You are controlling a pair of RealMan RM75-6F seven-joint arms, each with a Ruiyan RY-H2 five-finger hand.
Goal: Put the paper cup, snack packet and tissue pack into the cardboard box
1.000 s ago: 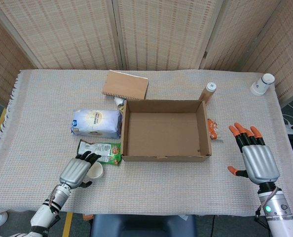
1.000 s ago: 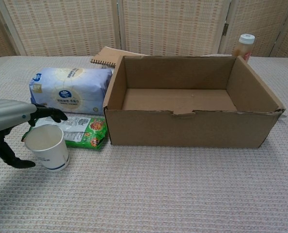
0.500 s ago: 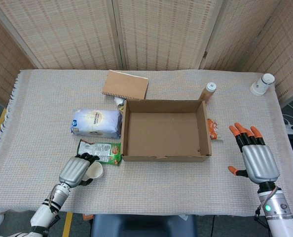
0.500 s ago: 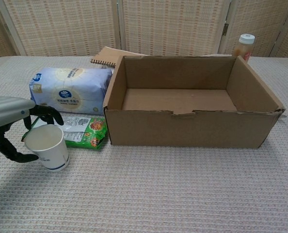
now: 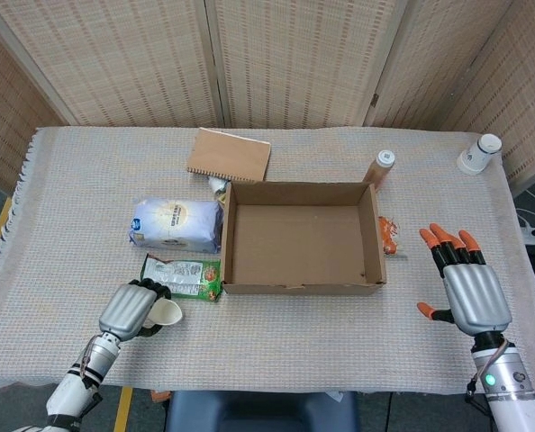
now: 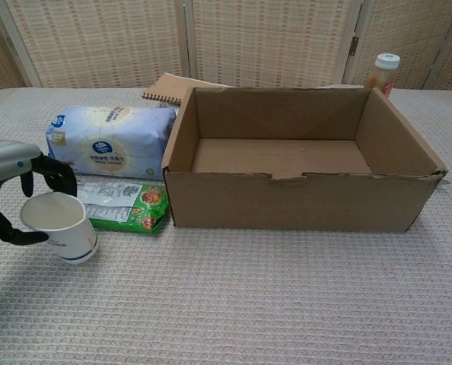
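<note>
My left hand (image 5: 130,310) (image 6: 9,182) grips the white paper cup (image 6: 59,226) (image 5: 165,313) near the table's front left, the cup tilted and raised a little. The green snack packet (image 5: 184,276) (image 6: 123,206) lies flat just beyond it. Behind that lies the blue-white tissue pack (image 5: 176,225) (image 6: 110,140). The open cardboard box (image 5: 302,286) (image 6: 302,205) stands empty at the centre. My right hand (image 5: 466,281) hovers open over the table right of the box, holding nothing.
A brown spiral notebook (image 5: 229,155) lies behind the box. A capped bottle (image 5: 380,168) stands at the box's far right corner, an orange item (image 5: 388,236) beside its right wall, and a white bottle (image 5: 479,154) at the far right edge.
My left hand closed its fingers around the paper cup, then lifted and tilted it a little. The right hand stayed put.
</note>
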